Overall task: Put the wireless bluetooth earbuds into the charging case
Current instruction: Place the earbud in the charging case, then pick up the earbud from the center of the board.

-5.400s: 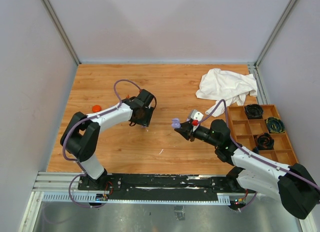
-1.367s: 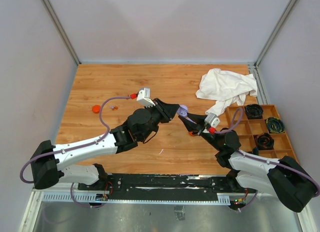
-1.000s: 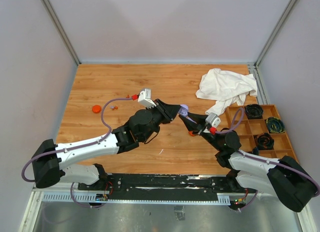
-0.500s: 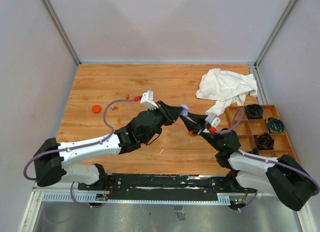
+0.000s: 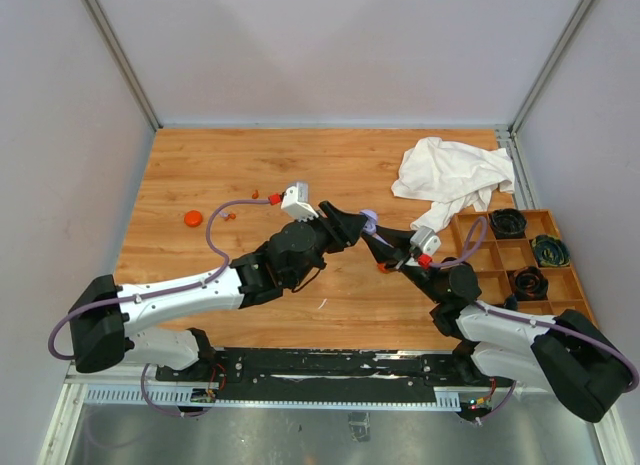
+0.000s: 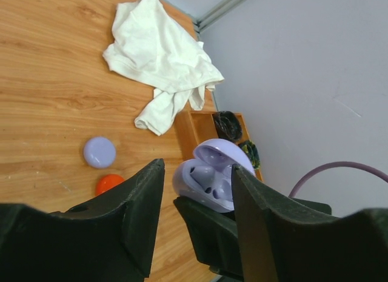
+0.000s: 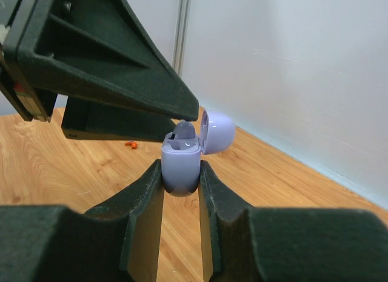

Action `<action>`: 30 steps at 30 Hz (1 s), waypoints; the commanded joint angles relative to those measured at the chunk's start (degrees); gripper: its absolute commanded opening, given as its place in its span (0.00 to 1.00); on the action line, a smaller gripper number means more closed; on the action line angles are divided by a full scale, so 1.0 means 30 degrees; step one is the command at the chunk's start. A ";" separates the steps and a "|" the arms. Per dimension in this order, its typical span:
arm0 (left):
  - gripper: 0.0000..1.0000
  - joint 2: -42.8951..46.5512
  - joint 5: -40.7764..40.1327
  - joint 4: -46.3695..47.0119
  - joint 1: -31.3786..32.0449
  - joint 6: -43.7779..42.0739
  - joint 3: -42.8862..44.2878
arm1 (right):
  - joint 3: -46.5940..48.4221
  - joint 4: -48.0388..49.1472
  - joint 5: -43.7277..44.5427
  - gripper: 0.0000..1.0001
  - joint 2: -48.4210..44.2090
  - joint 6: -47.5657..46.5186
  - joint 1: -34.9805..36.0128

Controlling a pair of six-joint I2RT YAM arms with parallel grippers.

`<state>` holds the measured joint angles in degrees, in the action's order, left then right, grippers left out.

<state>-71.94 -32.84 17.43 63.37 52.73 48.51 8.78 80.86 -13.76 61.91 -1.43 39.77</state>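
The lavender charging case is being gripped by its lower body between the clenched fingers of the right gripper. Its lid is hinged open, and it is being held above the middle of the worktop. The left gripper is being held just over the open case with its fingers parted and nothing between them. In the right wrist view one fingertip is standing right beside the raised lid; contact cannot be confirmed. Whether an earbud is seated in the case's wells cannot be told.

Loose earbuds, tiny lavender and orange-red pieces, are lying on the worktop toward its left edge, near an orange-red disc. A second orange-red disc and a lavender disc are lying close together on the worktop below the grippers. A white cloth is lying crumpled at the far right corner, next to a wooden tray set along the right edge.
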 commanded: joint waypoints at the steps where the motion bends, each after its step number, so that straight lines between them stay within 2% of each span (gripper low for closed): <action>1: 0.55 0.0400 -0.1291 -0.0875 0.0256 -0.0411 0.0396 | -0.0074 0.1513 0.0243 0.11 -0.0128 0.0103 0.0294; 9: 0.66 0.0503 -0.3056 -0.2521 0.0200 -0.2717 0.1042 | -0.0523 0.1070 0.0753 0.11 -0.0390 -0.0409 0.0295; 13: 0.74 0.0108 -0.3544 -0.4536 -0.0893 -0.3971 0.1752 | -0.0899 0.0342 0.1109 0.11 -0.0759 -0.0582 0.0288; 16: 0.79 -0.0218 -0.2934 -0.6256 -0.2581 -0.4303 0.1930 | -0.1182 -0.0369 0.1324 0.11 -0.1124 -0.0686 0.0295; 20: 0.79 -0.0450 -0.1962 -0.7781 -0.5467 -0.4701 0.1649 | -0.1399 -0.0981 0.1376 0.10 -0.1392 -0.0802 0.0280; 26: 0.79 -0.1012 -0.1254 -0.8339 -0.9916 -0.5250 0.0800 | -0.1388 -0.1388 0.1299 0.11 -0.1323 -0.0845 0.0279; 30: 0.78 -0.2025 0.0262 -0.7729 -1.3012 -0.5810 0.0435 | -0.1287 -0.1378 0.1240 0.10 -0.1015 -0.0798 0.0299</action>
<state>-75.26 -35.64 -5.91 30.98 37.71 51.16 5.06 75.75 -10.46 58.70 -3.05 39.77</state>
